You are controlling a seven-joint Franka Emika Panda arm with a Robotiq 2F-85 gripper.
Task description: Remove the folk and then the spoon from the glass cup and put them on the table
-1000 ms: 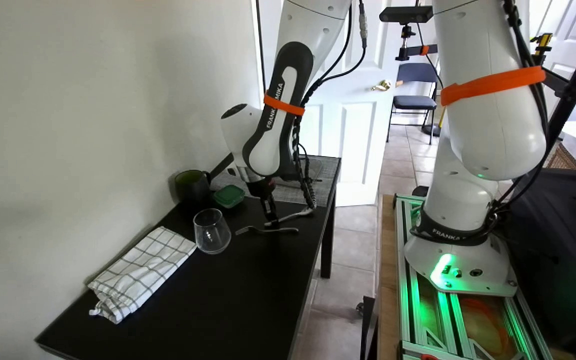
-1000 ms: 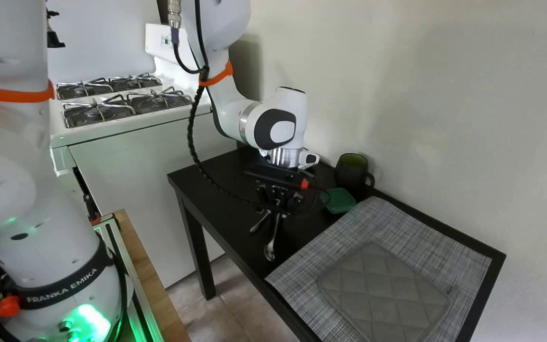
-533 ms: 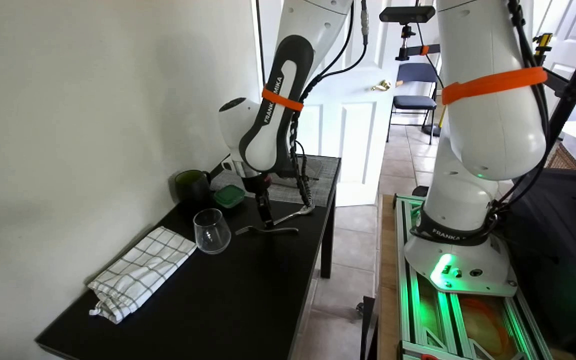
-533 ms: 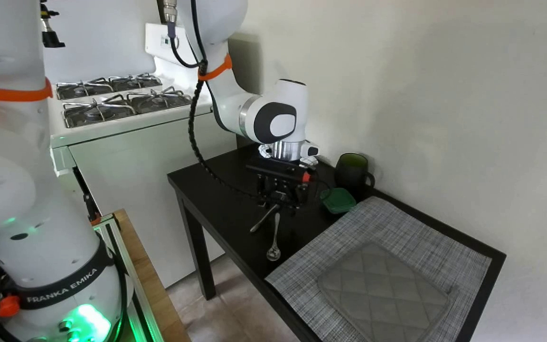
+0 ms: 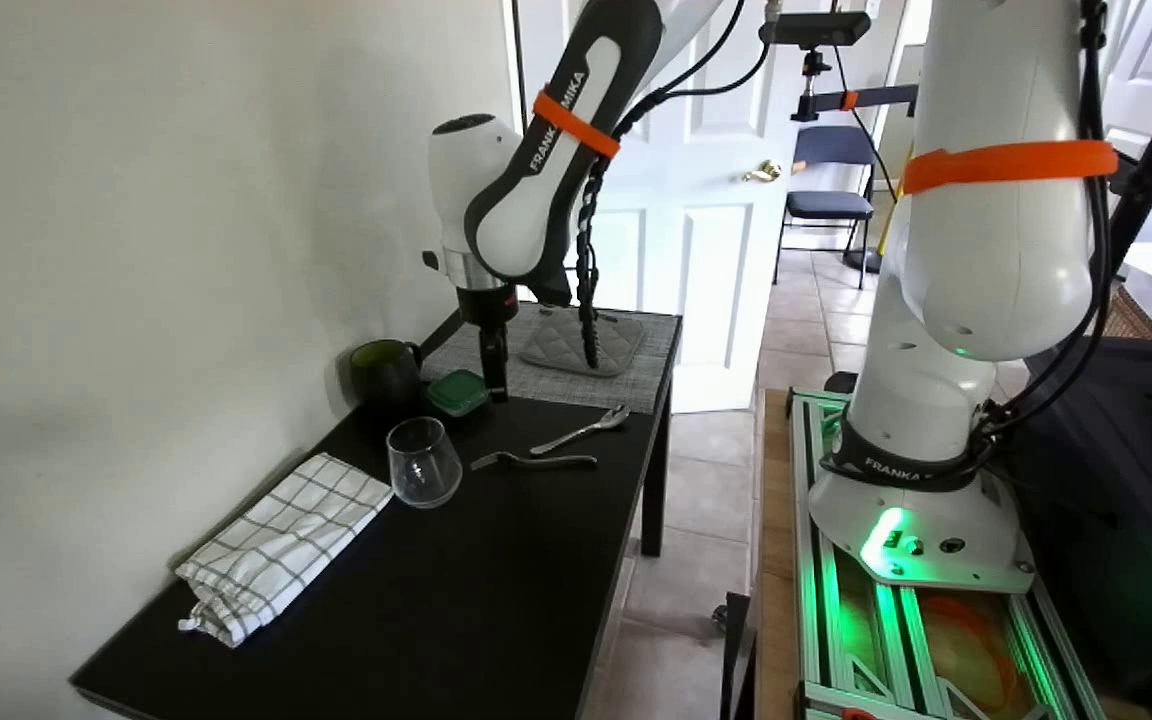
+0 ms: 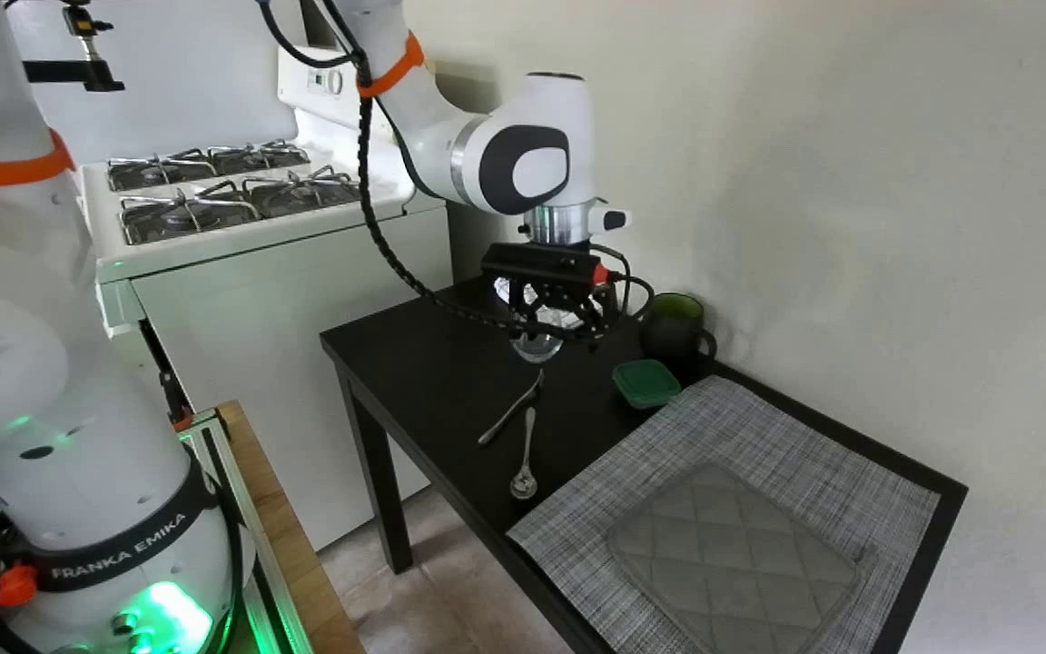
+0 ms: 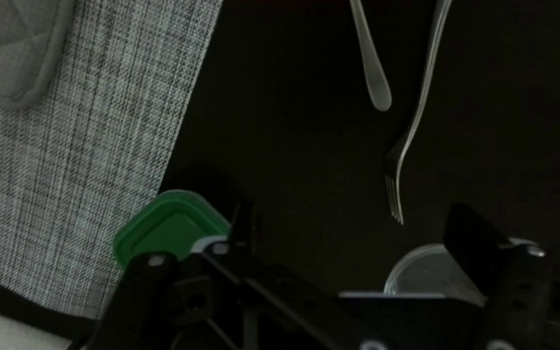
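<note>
1. Glass cup: clear, standing upright on the black table, just beside one corner of the checked cloth.

2. Fork: lying on the table near the glass cup, tines directed towards it, handle running towards the long edge on the robot's side.

3. Spoon: lying on the table and, like the fork, outside the glass cup. Its handle end is just beside the fork, with a narrow gap between them in the wrist view; the bowl points away from the glass cup, near the placemat.

4. Gripper: directed downward, raised above the table; the jaws stand wide apart, with dark table top visible between them. In the wrist view one finger overlaps the green box, the other the glass cup. In an exterior view the gripper partly covers the glass cup, so the gap between the two is difficult to judge there.

5. Green box: beside the dark green mug, at the edge of the placemat.

6. Placemat: grey, woven, spread over one end of the table; a quilted pad lies on it.

7. Stove: white, beyond the opposite end of the table.

8. Arm: white and black, banded in orange, with a dark cable running down to the gripper.
</note>
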